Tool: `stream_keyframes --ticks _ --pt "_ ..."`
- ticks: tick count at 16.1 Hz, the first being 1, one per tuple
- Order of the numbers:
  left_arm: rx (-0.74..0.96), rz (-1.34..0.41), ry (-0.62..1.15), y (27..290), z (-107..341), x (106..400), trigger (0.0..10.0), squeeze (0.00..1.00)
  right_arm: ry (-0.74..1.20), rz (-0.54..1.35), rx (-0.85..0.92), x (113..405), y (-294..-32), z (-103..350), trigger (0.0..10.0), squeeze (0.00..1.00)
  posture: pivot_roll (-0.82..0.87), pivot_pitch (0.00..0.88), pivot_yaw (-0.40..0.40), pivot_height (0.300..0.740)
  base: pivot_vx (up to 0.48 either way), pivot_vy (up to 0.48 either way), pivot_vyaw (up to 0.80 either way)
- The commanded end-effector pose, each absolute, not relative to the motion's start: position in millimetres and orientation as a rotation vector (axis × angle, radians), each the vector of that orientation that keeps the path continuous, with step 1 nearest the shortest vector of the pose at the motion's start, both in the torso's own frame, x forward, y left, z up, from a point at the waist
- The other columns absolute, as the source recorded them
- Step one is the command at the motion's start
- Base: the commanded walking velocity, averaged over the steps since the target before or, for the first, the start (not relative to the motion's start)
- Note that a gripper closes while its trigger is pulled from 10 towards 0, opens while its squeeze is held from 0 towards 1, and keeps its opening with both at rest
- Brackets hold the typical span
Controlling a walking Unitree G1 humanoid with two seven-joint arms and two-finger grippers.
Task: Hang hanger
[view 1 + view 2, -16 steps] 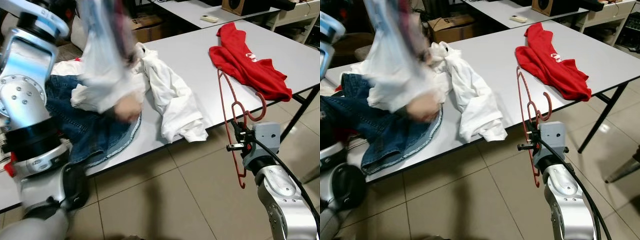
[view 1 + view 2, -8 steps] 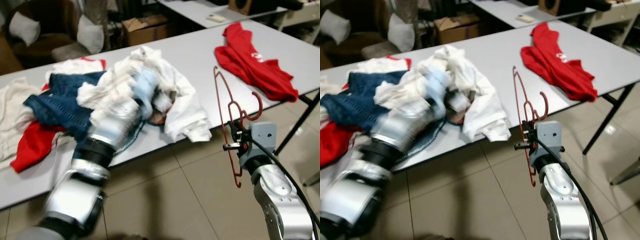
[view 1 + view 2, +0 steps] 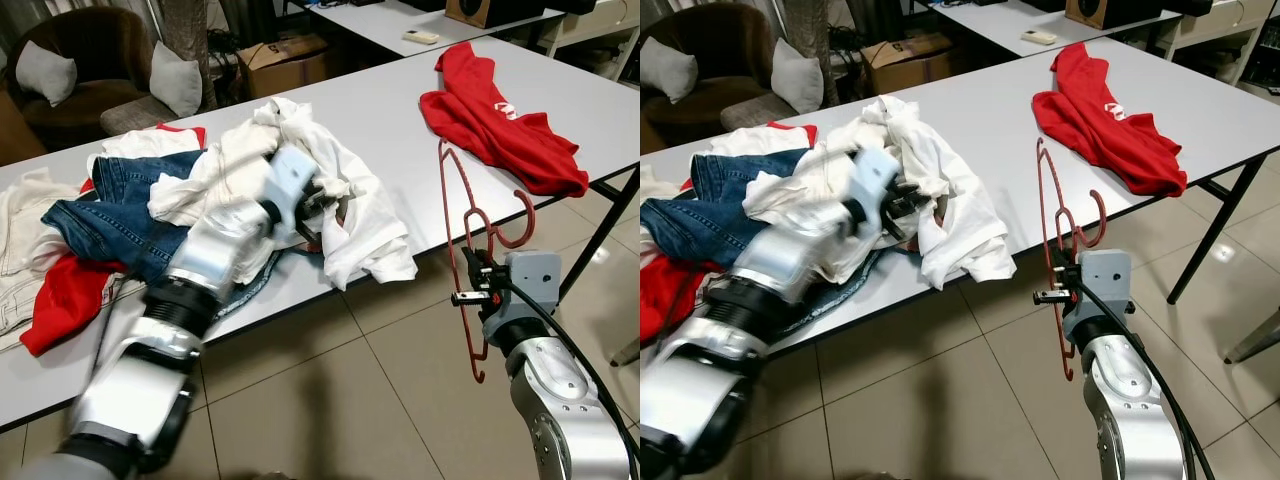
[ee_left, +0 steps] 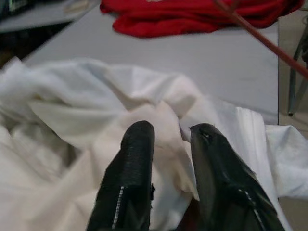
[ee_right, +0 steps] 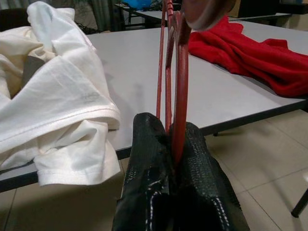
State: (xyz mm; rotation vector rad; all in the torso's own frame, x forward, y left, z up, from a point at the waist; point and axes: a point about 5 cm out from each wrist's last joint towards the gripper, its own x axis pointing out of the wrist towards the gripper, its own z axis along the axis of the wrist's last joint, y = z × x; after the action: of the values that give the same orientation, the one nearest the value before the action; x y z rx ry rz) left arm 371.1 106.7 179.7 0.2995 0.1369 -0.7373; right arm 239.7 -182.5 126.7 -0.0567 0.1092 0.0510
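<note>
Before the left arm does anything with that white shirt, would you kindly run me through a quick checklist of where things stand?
1. Right hand clamped on the red hanger: ok.
2. Hanger clear of the table edge, held in front of it: ok.
3. Left hand at the white shirt, fingers slightly apart over a fold: ok.
4. Fabric actually gripped between the left fingers: cannot tell.
5. White shirt free of the jeans beside it: not ok, they overlap in the pile.
6. Red sweater away from the work: ok.
</note>
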Motion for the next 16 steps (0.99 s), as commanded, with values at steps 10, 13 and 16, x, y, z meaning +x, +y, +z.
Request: stream_keyframes --ticks 10,13,16 --pt "0.720 -0.614 0.421 173 117 309 10.0 0.00 0.104 0.081 -0.044 238 -179 130 10.0 0.00 -0.11 0.000 0.112 0.740 0.000 0.000 0.00" --pt "0.856 -0.479 0.365 180 110 313 10.0 0.00 0.101 0.086 -0.045 238 -179 130 10.0 0.00 -0.12 0.000 0.113 0.740 0.000 0.000 0.00" --pt "0.944 -0.428 0.319 181 103 310 10.0 0.00 0.103 0.084 -0.044 237 -178 130 10.0 0.00 -0.12 0.000 0.117 0.740 0.000 0.000 0.00"
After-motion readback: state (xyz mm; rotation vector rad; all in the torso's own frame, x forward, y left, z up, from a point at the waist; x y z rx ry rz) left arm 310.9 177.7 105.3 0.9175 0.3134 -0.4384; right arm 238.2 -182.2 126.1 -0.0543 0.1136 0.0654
